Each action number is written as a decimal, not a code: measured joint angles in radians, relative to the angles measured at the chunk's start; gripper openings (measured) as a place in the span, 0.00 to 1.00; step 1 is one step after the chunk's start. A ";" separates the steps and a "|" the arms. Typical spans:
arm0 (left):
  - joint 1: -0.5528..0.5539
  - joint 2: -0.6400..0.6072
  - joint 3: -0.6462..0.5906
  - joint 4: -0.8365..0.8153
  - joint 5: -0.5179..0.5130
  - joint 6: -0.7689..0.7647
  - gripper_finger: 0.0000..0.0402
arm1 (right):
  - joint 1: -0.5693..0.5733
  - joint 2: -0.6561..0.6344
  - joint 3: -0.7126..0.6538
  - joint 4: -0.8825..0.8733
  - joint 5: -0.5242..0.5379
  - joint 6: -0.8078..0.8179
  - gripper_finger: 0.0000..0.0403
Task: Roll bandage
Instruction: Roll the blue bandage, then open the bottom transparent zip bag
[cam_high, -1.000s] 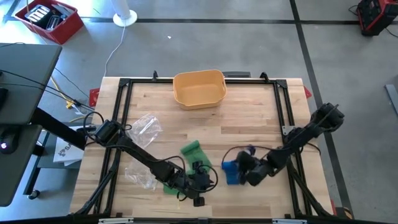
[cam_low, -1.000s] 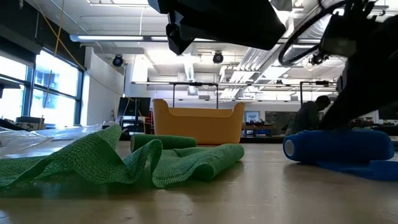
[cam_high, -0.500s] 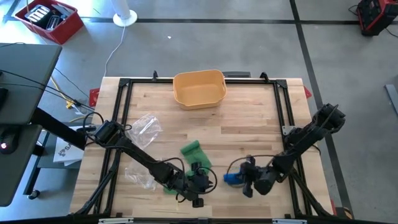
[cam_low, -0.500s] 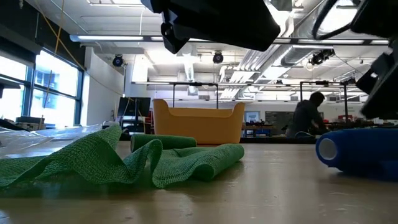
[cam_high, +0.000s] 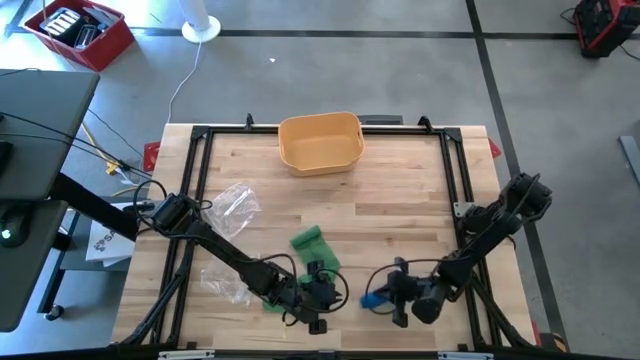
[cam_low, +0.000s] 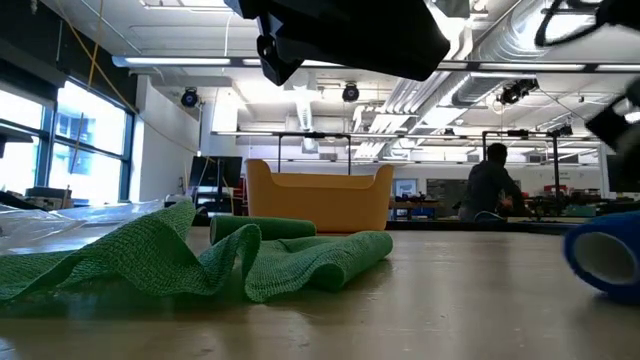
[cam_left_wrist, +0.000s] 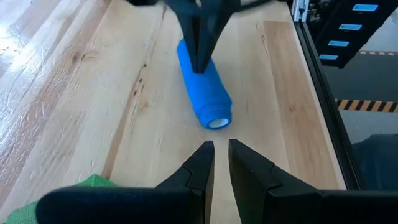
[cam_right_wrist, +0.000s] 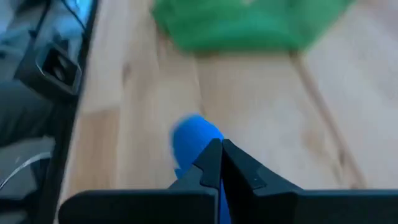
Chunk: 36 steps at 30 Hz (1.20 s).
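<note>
The right end effector (cam_high: 398, 298) reaches low near the desk's (cam_high: 400, 200) front edge, its 2 fingers pressed together on the blue bandage roll (cam_left_wrist: 204, 99), apparently tightly wound. Left end effector (cam_left_wrist: 221, 155) hovers beside, slightly parted.

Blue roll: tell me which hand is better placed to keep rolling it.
Right. The right hand sits shut on top of the blue roll. The left hand is over the green bandage, apart from the roll.

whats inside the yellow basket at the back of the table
From above, the yellow basket shows only its own bare yellow floor. The low view sees just its outer wall, so nothing more can be checked from there.
</note>
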 joint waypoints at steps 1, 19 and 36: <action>0.000 0.000 0.000 0.000 0.000 0.000 0.11 | 0.001 -0.002 0.009 0.000 0.012 -0.023 0.00; -0.118 -0.245 -0.028 -0.814 -0.174 -0.572 0.11 | -0.154 0.011 0.058 0.023 -0.047 -0.221 0.17; -0.274 -0.227 -0.360 -0.674 0.127 -1.178 0.28 | -0.282 0.201 0.058 0.598 -0.077 -0.417 0.38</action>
